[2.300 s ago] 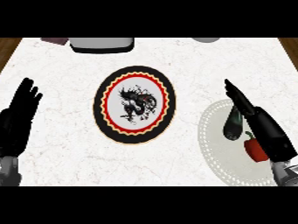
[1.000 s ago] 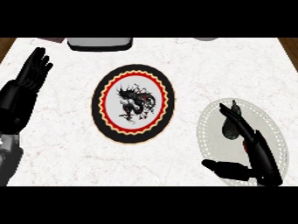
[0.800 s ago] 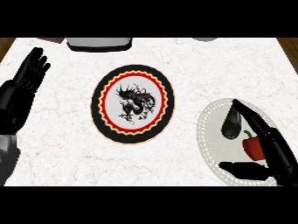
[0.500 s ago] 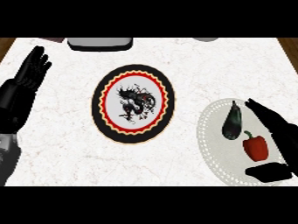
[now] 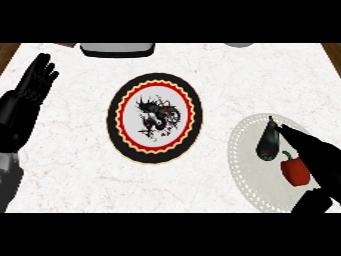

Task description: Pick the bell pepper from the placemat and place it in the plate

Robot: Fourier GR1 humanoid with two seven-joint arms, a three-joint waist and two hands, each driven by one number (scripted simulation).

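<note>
Two things lie on the pale round placemat at the lower right of the frame: a red bell pepper and, just beside it to the upper left, a dark long vegetable that I cannot name with certainty. The plate, black and red at the rim with a dark drawing in its white middle, stands in the centre of the frame, well apart from the pepper, and nothing lies in it. So I judge that the task is at its beginning: the pepper is not grasped yet, and the lifting, the carrying to the left and the putting down are all left to do. The right hand is over the right side of the placemat, its fingers straight and spread around the pepper, the thumb low at the frame's lower right; whether any finger touches the pepper I cannot tell. The left hand rests at the upper left of the frame, fingers up and relaxed, holding nothing. Part of the placemat is hidden under the right hand, and a grey object at the top edge is cut off.
</note>
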